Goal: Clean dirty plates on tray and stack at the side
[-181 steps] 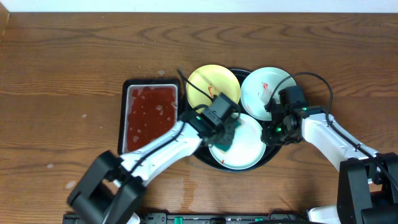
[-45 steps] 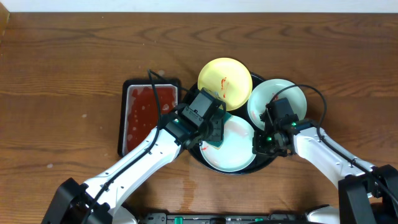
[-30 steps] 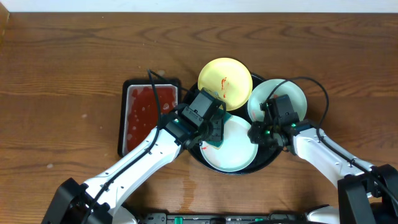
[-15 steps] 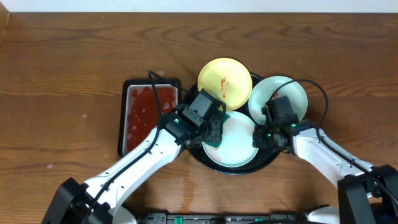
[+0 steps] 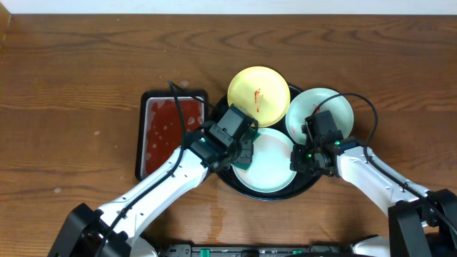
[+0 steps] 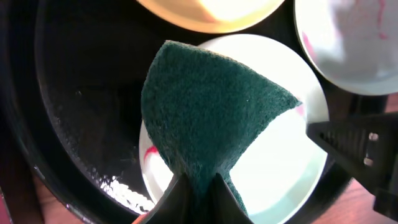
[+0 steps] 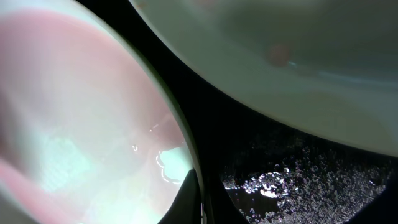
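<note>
The black tray (image 5: 311, 182) holds three plates. Near its front lies a mint plate (image 5: 270, 165), partly under a dark green sponge (image 6: 211, 112). My left gripper (image 5: 241, 155) is shut on that sponge and holds it above the plate's left part (image 6: 280, 168), where a red smear shows. My right gripper (image 7: 200, 196) is shut on this plate's right rim (image 7: 186, 134), and it also shows from above (image 5: 295, 158). The yellow plate (image 5: 258, 96) and the second mint plate (image 5: 319, 114) at the back carry red smears.
A small rectangular dark tray of reddish liquid (image 5: 170, 132) stands just left of the black tray. The tray floor (image 7: 305, 174) between the plates is wet. Bare wooden table (image 5: 86, 86) lies to the left and right (image 5: 407, 86).
My right gripper has shut on the front mint plate's right rim. That plate has shifted slightly left. My left gripper still holds the sponge, a little higher and further left.
</note>
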### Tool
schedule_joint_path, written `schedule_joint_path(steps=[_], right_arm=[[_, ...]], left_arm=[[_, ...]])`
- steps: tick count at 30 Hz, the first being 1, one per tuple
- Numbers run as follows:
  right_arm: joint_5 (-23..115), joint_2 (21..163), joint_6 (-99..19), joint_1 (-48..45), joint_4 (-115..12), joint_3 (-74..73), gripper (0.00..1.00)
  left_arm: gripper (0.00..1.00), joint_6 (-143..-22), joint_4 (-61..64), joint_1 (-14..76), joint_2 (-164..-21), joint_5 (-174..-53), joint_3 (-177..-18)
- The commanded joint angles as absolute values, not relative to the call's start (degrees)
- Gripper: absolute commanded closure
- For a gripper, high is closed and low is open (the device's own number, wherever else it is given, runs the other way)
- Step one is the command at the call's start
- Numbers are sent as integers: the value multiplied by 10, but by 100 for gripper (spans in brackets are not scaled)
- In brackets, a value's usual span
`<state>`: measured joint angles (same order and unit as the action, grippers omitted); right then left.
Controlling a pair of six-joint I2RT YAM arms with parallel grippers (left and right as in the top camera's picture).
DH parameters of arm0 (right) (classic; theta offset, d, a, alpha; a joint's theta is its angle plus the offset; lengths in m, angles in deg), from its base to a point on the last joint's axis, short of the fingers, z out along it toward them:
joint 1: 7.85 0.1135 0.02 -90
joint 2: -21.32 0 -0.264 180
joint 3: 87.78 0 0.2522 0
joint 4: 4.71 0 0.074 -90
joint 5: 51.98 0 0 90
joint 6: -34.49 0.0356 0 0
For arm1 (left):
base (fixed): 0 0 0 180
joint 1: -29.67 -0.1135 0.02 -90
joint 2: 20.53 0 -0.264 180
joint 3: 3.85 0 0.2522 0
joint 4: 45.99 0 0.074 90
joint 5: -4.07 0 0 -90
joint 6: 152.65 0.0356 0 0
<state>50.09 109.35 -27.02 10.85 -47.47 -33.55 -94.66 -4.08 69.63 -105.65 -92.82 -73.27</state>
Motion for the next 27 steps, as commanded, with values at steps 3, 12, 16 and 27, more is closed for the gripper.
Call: schedule_joint_path(steps=[3, 12, 16, 27], right_arm=[[490, 1098, -262, 114, -487, -343, 99], [490, 1098, -262, 114, -487, -343, 99], [490, 1098, -262, 114, -487, -343, 99], [490, 1098, -262, 114, -487, -343, 99]], left_arm=[[92, -960, -73, 700, -1072, -913, -716], [92, -948, -139, 719, -1148, -916, -714], [92, -922, -164, 719, -1185, -924, -714], [92, -847, -144, 718, -1216, -734, -714]])
